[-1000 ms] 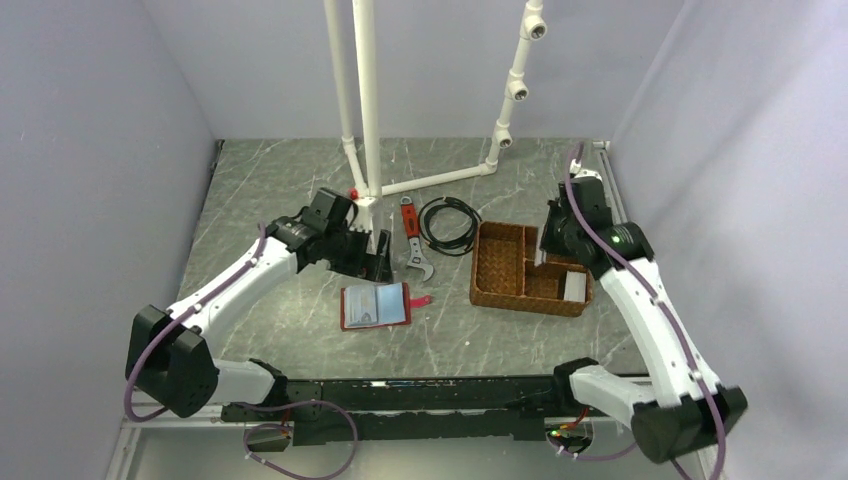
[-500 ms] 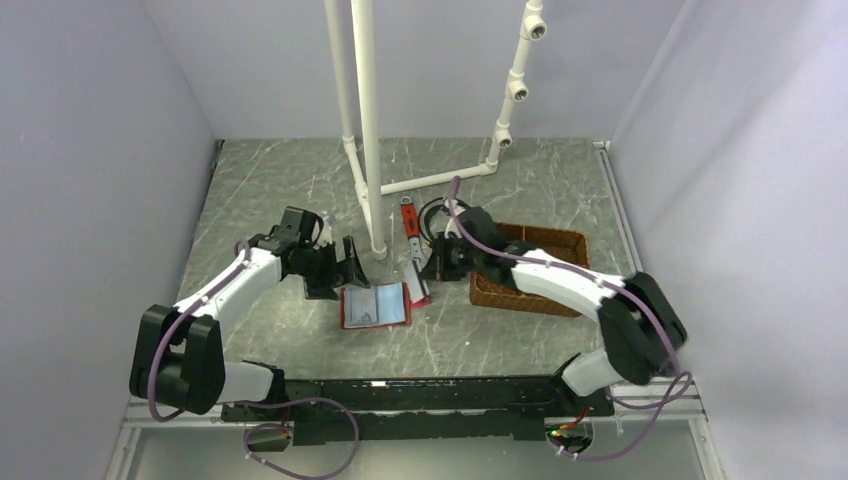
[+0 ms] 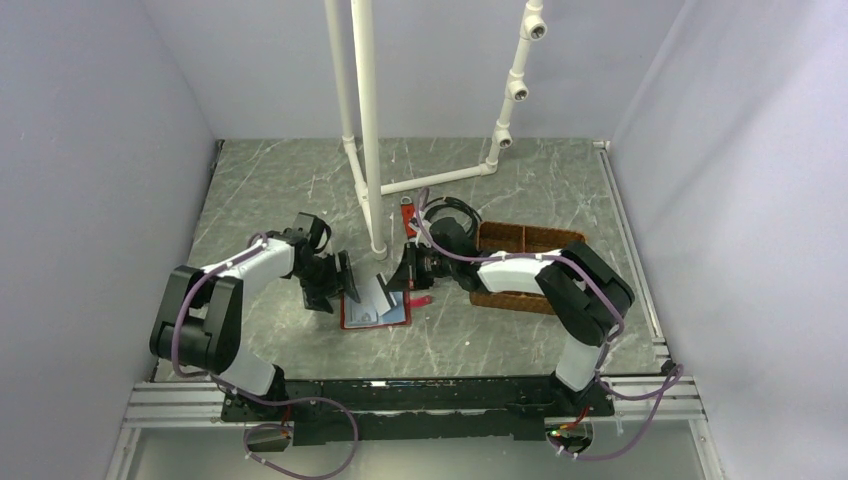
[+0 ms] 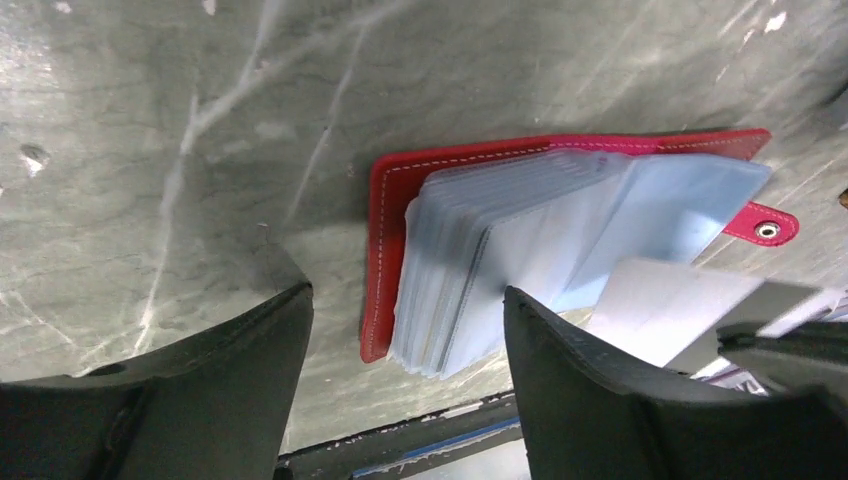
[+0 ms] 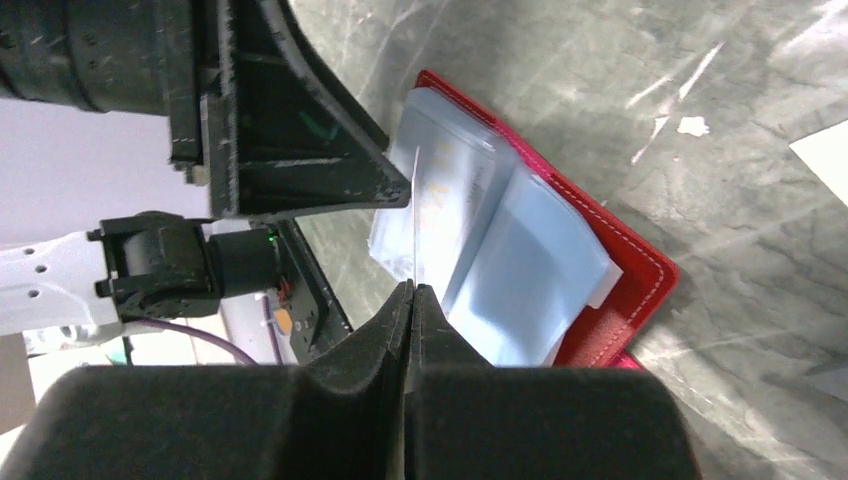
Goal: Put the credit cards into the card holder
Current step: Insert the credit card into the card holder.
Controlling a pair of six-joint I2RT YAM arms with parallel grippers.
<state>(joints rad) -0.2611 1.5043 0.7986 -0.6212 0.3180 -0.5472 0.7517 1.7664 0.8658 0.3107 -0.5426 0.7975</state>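
The card holder point(image 3: 392, 318) is a red wallet lying open on the table, its clear pockets fanned up. My left gripper point(image 3: 335, 287) is open and low at the wallet's left edge; in the left wrist view its jaws point(image 4: 405, 295) straddle the red rim point(image 4: 383, 250) and the pocket stack point(image 4: 500, 260). My right gripper point(image 3: 398, 278) is shut on a pale credit card point(image 3: 374, 291), tilted over the open pockets. In the right wrist view the card point(image 5: 414, 215) shows edge-on above the shut fingers point(image 5: 412, 292), over the wallet point(image 5: 640, 275). The card also shows in the left wrist view point(image 4: 660, 310).
A brown woven tray point(image 3: 505, 238) stands right of the wallet, partly under my right arm. A red-handled wrench point(image 3: 407, 210) and a coiled black cable point(image 3: 452, 210) lie behind the right gripper. A white pipe frame point(image 3: 370, 130) rises just behind the wallet.
My right arm swung from the tray to over the wallet, carrying a card. My left gripper moved down to the wallet's left edge. The pockets now stand fanned up.
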